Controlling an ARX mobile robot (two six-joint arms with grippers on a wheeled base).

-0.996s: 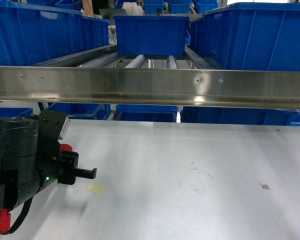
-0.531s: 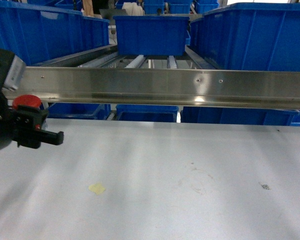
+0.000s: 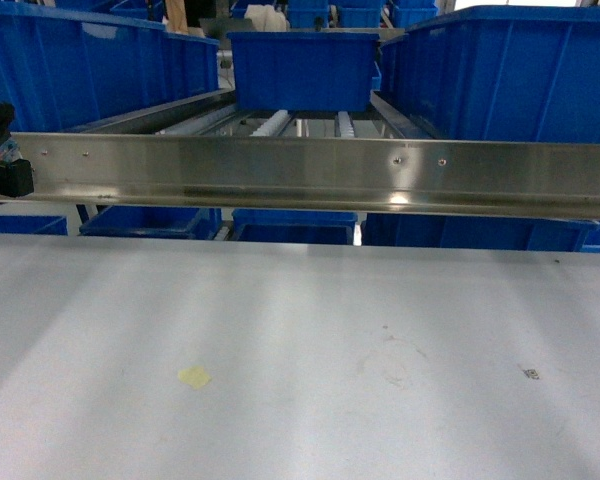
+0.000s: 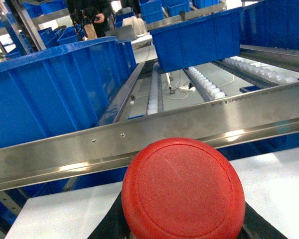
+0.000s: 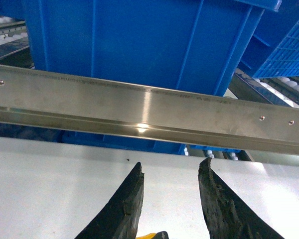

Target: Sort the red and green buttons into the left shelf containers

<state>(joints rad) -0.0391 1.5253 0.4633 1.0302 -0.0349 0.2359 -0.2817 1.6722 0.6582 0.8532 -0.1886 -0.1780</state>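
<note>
Red button [image 4: 183,189]: in your head view it is hidden; only the left gripper [image 3: 2,165] edges in beside the steel rail [image 3: 310,175]. Your left wrist view shows the cap clamped low in that gripper, facing the big blue bin [image 4: 55,89], likely its destination. Your right wrist view shows the right gripper [image 5: 170,199] closed on a yellow-and-black thing, over the table [image 5: 50,174].
</note>
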